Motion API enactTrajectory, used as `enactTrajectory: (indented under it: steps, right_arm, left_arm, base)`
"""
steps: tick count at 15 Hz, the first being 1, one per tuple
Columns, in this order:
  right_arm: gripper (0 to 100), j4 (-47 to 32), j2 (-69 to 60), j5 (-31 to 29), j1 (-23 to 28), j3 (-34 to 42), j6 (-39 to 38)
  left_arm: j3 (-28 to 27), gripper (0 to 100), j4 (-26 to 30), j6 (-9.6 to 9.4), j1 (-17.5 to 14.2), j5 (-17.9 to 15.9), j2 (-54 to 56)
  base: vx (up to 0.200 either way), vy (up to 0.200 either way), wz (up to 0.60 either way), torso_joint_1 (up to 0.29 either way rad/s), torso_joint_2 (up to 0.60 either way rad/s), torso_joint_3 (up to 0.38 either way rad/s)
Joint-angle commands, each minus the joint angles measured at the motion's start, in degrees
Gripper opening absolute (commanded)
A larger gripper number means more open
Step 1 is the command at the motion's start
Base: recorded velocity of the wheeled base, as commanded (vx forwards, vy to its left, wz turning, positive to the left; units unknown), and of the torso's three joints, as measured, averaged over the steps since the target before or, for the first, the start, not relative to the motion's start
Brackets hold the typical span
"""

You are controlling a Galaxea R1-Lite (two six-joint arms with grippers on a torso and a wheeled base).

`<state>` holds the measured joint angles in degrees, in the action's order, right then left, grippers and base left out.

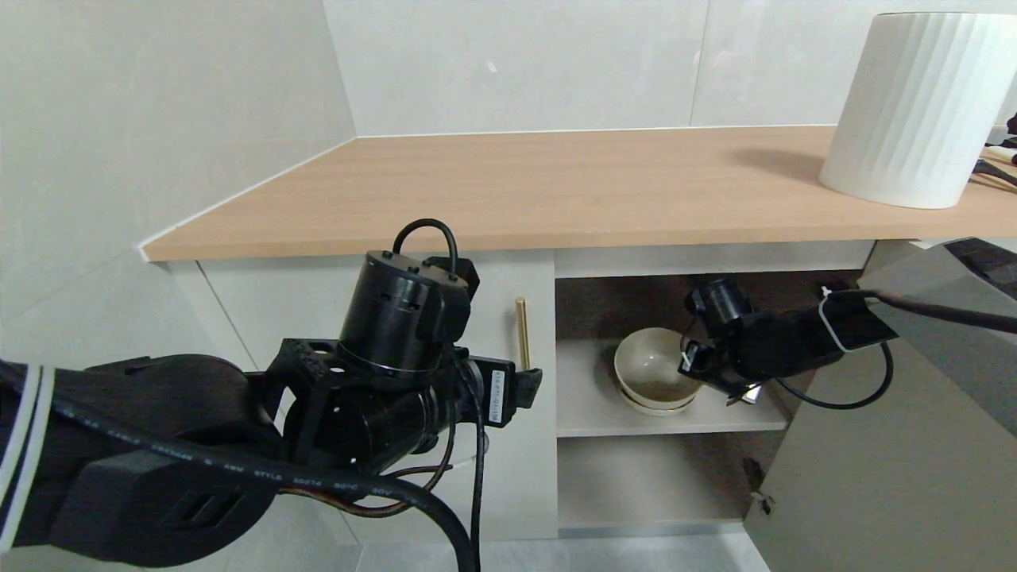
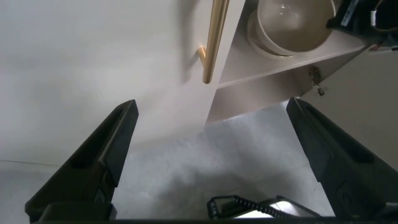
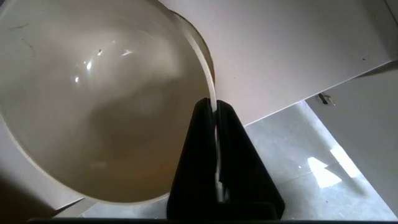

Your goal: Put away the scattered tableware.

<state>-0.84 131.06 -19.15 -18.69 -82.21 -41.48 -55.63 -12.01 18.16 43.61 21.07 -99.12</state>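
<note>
Bowl [image 1: 651, 369]: pale beige, sits on upper shelf [image 1: 592, 417] inside the open cabinet, lower ctr-right of head view. Round item, so no long axis to report. Mouth faces up and appears tipped slightly toward the cabinet front, interior visible. A second pale rim shows directly beneath it; whether bowl or plate, cannot tell.

Right gripper [image 3: 216, 109]: at the bowl's right-hand edge in head view, reaching in from the right. Fingers closed down on the bowl's rim, wall pinched between them, one finger inside and one outside.

Left gripper [image 2: 210, 112]: lower ctr of head view, in front of the closed cabinet door [image 1: 496, 306], near the brass handle [image 1: 522, 334]. Fingers spread wide, nothing between them, no contact w/ door or handle.

Other: open door [image 1: 874, 477] swung out at lower right. Wooden countertop [image 1: 516, 191] above, w/ a white ribbed cylinder [image 1: 914, 111] standing upright at upper right.
</note>
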Motion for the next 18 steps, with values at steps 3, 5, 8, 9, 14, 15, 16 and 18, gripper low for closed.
enactTrajectory:
  steps: [3, 5, 8, 9, 14, 15, 16, 18]
  right_arm:
    - [100, -0.04, -0.37, 0.25, -0.12, 0.21, 0.0]
    - [100, -0.39, -0.98, 0.43, -0.56, 0.39, 0.09]
    - [100, -0.57, -5.55, 3.16, -2.23, 4.17, 1.85]
    - [100, -1.8, -8.37, 4.12, -2.67, 5.84, 4.31]
    - [100, -6.45, -28.67, 10.45, -5.66, 18.49, 10.63]
    - [100, -7.16, -32.45, 10.45, -6.71, 20.34, 10.99]
    - [100, -8.3, -34.56, 10.36, -7.15, 20.69, 10.99]
    - [100, -15.59, -39.92, 10.01, -8.03, 20.87, 10.81]
  left_arm:
    - [-0.01, 100, -0.03, 0.03, -0.01, 0.03, 0.07]
    - [-0.01, 100, -0.03, 0.03, -0.01, -0.06, 0.07]
    - [-0.01, 100, 0.14, -0.06, -0.01, -0.06, 0.16]
    - [-0.01, 100, 0.23, -0.06, -0.01, 0.03, 0.24]
    - [2.36, 100, 4.01, -0.06, -3.26, -0.15, 9.21]
    - [3.68, 100, 4.8, 0.03, -3.26, -0.15, 11.32]
    - [4.56, 100, 5.15, -0.06, -3.26, -0.15, 12.37]
    - [7.9, 100, 6.82, -0.23, -3.26, -0.06, 15.8]
  base:
    - [0.0, 0.0, 0.0, 0.0, 0.0, 0.0]
    - [0.0, 0.0, 0.0, 0.0, 0.0, 0.0]
    - [0.0, 0.0, 0.0, 0.0, 0.0, 0.0]
    - [0.0, 0.0, 0.0, 0.0, 0.0, 0.0]
    - [0.0, 0.0, 0.0, 0.0, 0.0, 0.0]
    - [0.0, 0.0, 0.0, 0.0, 0.0, 0.0]
    - [0.0, 0.0, 0.0, 0.0, 0.0, 0.0]
    - [-0.1, 0.0, 0.0, -0.001, 0.0, 0.004]
